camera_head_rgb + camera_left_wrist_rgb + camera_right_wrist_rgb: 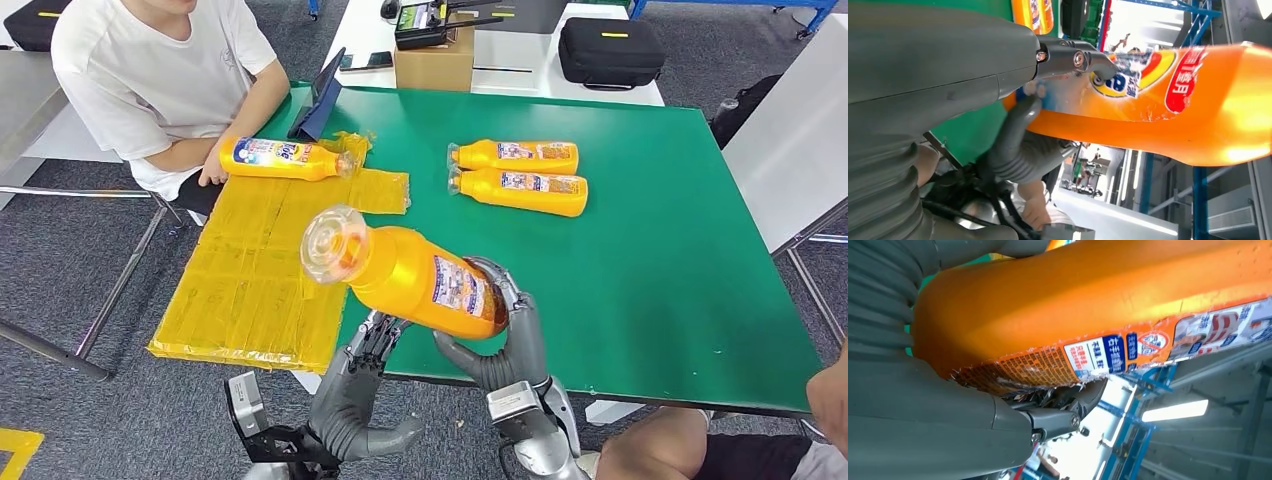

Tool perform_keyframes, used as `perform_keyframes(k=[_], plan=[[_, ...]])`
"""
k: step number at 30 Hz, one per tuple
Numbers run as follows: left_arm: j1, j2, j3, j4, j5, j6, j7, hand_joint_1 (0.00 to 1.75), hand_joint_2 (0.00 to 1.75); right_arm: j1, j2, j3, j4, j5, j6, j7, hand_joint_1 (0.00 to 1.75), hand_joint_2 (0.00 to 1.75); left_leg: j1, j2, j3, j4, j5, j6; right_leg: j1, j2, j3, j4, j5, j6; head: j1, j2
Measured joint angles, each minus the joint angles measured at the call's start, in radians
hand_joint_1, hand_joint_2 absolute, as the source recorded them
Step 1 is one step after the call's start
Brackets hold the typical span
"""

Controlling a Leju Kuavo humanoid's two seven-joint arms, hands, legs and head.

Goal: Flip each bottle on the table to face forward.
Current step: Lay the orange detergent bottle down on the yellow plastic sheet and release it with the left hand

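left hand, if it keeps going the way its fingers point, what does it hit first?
The left hand points forward and slightly up, so it would likely press further into the underside of the held orange bottle, which its fingers already reach in the left wrist view. Contact uncertain.

- Orange plastic bottle (410, 275) with a clear cap and a blue, red and white printed label
- Flat green table top (650, 230)
- Crinkled yellow plastic sheet (250, 280)
- Grey ribbed robot hands, right (500, 335) and left (355, 385)

The bottle by the person (285, 159) seems to have blue lettering.
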Motion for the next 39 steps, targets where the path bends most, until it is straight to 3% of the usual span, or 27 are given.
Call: perform_keyframes(k=[13,19,26,31,39], plan=[[-0.012,-0.001,0.002,0.01,0.015,-0.042,0.001,0.0,1.75,-0.027,-0.004,0.046,0.035,0.039,0.044,0.016,1.75,1.75,0.0,0.001,0.0,0.0,0.0,0.0,0.0,0.0,-0.001,0.0,0.0,0.0,0.0,0.0],[-0.015,-0.012,0.046,0.01,0.034,-0.115,-0.001,0.0,1.75,-0.121,-0.006,0.11,0.14,0.085,0.06,0.027,1.75,1.75,0.0,0.001,0.0,0.0,0.001,0.0,0.0,0.0,-0.002,0.0,0.0,0.0,0.0,0.0],[-0.023,-0.04,0.068,0.009,-0.066,0.03,-0.023,0.0,1.75,-0.125,-0.006,0.132,0.153,0.099,0.058,0.06,1.75,1.75,0.0,0.001,-0.001,0.0,0.0,0.0,0.0,0.0,-0.002,0.0,0.0,0.0,0.0,0.0],[-0.048,-0.065,0.081,-0.021,-0.179,0.189,-0.068,0.0,1.75,-0.083,-0.006,0.158,0.153,0.109,0.065,0.071,1.75,1.75,0.0,0.001,-0.001,0.0,0.0,0.0,0.0,0.0,-0.002,0.0,0.0,0.0,0.0,0.0],[-0.075,-0.085,0.087,-0.04,-0.208,0.305,-0.095,0.0,1.75,-0.063,-0.009,0.192,0.148,0.1,0.071,0.07,1.75,1.75,0.0,0.001,-0.002,0.0,0.001,0.0,0.0,0.0,-0.002,0.0,0.0,0.0,0.0,0.0]])
